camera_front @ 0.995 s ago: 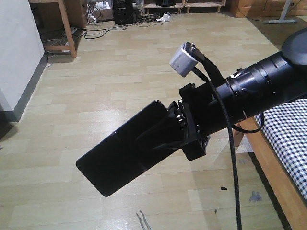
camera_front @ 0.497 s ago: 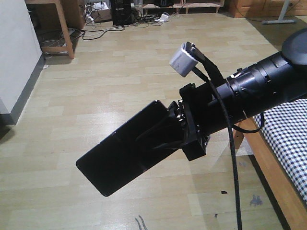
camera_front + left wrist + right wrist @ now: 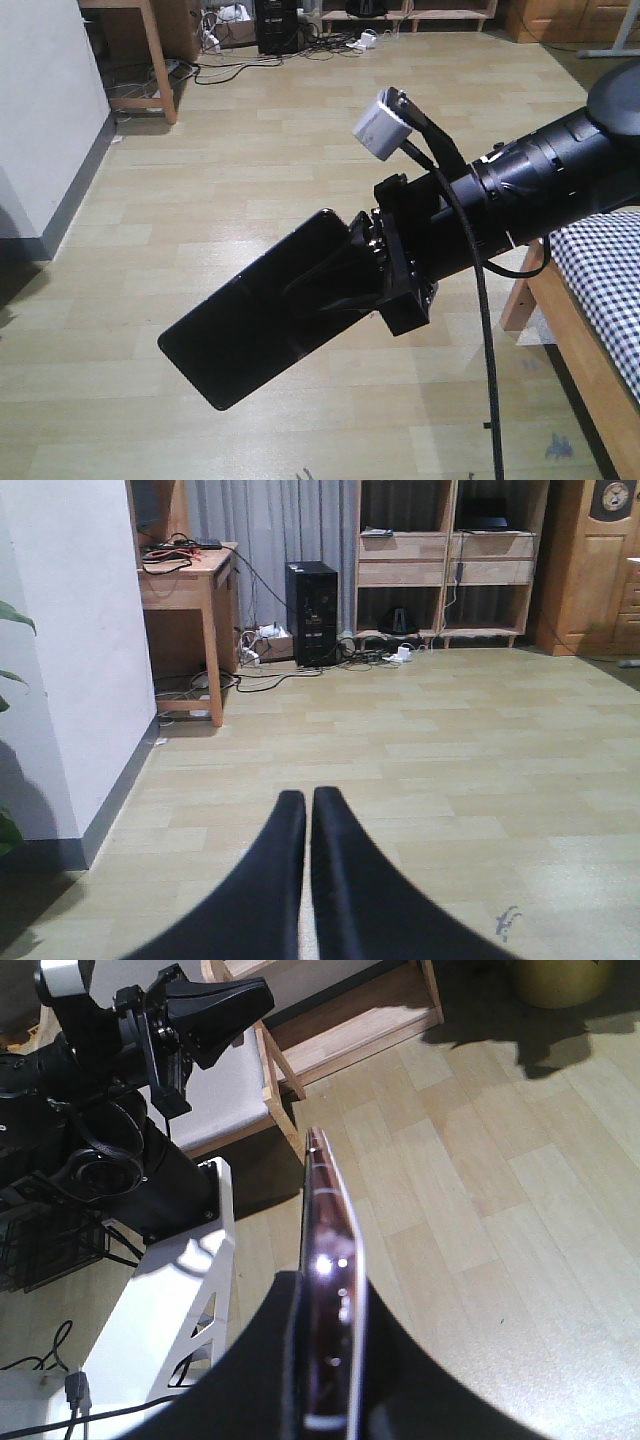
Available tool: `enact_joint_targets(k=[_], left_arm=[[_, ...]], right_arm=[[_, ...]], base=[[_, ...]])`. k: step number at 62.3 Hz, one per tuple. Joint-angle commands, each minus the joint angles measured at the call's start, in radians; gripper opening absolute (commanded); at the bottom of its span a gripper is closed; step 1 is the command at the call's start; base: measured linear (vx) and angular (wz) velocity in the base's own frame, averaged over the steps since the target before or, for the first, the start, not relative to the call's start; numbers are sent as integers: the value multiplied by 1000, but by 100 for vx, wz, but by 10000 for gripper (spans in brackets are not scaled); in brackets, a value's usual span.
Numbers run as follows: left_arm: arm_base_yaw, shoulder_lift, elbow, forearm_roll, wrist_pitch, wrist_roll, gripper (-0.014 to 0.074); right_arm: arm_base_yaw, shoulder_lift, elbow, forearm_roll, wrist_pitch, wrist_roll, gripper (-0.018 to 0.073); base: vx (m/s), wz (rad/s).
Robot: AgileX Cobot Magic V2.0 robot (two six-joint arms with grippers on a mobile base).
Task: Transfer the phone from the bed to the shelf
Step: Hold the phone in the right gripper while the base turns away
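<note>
Floor (image 3: 250, 150): pale planks, open below and ahead of both arms.
Bed (image 3: 600, 290): checked sheet on a light wooden frame, behind and beside the right end effector; nothing of the task lying on the part in view.
Shelf (image 3: 405, 572): pale wooden unit at the far wall, straight ahead of the left end effector and well apart from it; open compartments facing this way.
Phone (image 3: 250, 320): off the bed, carried in the air over the floor; gripped near one end, the rest jutting free beyond the fingertips.
Phone long axis: in line with the fingers, running forward and slightly down from the wrist; edge-on in the right wrist view, pinkish rim (image 3: 335, 1290) up.
Right end effector (image 3: 325, 290): pinching the phone across its flat faces, one finger on each side.
Left end effector (image 3: 307, 805): fingers pressed together, nothing between them, pointed at the shelf.
Nearer arm: right, already holding the phone; judged the one to make the placing.
Coming move: likely a long carry forward to the shelf, then free end first into a compartment, flat face turned down to the board.
</note>
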Motion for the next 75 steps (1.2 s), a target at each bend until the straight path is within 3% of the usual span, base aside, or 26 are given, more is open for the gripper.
enact_joint_targets(k=[1, 75], left_arm=[[-4, -13, -21, -9, -72, -6, 1], [-4, -13, -21, -9, -72, -6, 1]], right_arm=[[0, -41, -25, 79, 67, -9, -2], [0, -41, -25, 79, 67, -9, -2]], base=[[12, 11], [23, -3]])
